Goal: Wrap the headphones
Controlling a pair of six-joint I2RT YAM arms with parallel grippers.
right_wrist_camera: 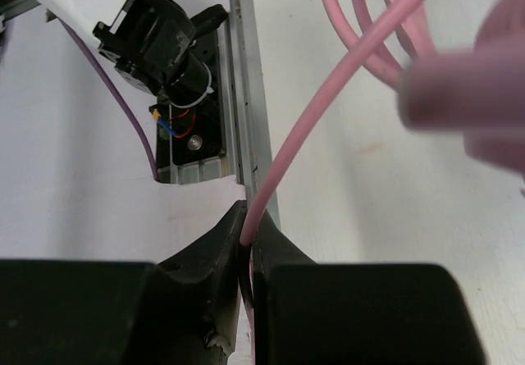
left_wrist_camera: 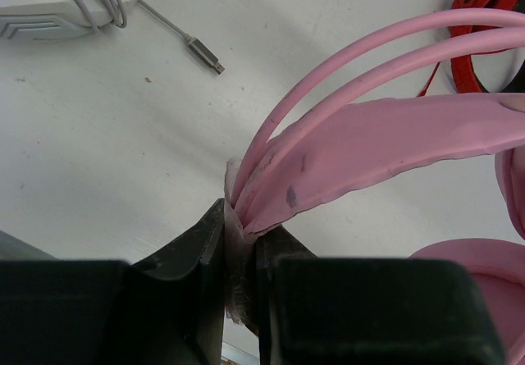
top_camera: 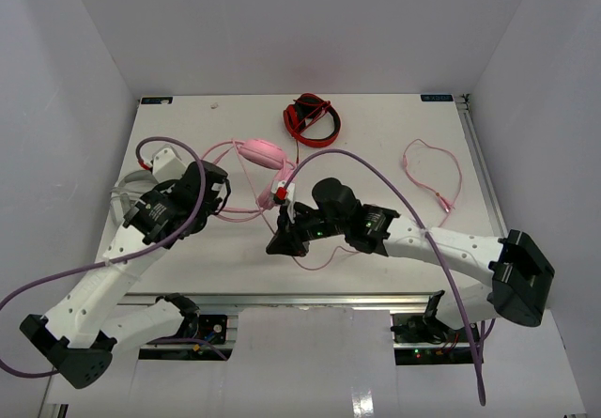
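The pale pink headphones (top_camera: 265,154) are held up over the table's middle, an ear cup toward the back. My left gripper (top_camera: 222,191) is shut on the pink headband (left_wrist_camera: 369,148), whose middle sits pinched between the jaws. My right gripper (top_camera: 280,239) is shut on the thin pink cable (right_wrist_camera: 308,127), which rises from between the fingers toward the blurred pink ear cup (right_wrist_camera: 467,94). More of the cable (top_camera: 434,176) lies looped on the table at the right.
Red-and-black headphones (top_camera: 312,120) lie at the back centre. Light grey-white headphones (top_camera: 131,193) with a grey cable and plug (left_wrist_camera: 203,55) lie at the left, beside my left arm. The table's metal front rail (right_wrist_camera: 250,94) runs in front of my right gripper.
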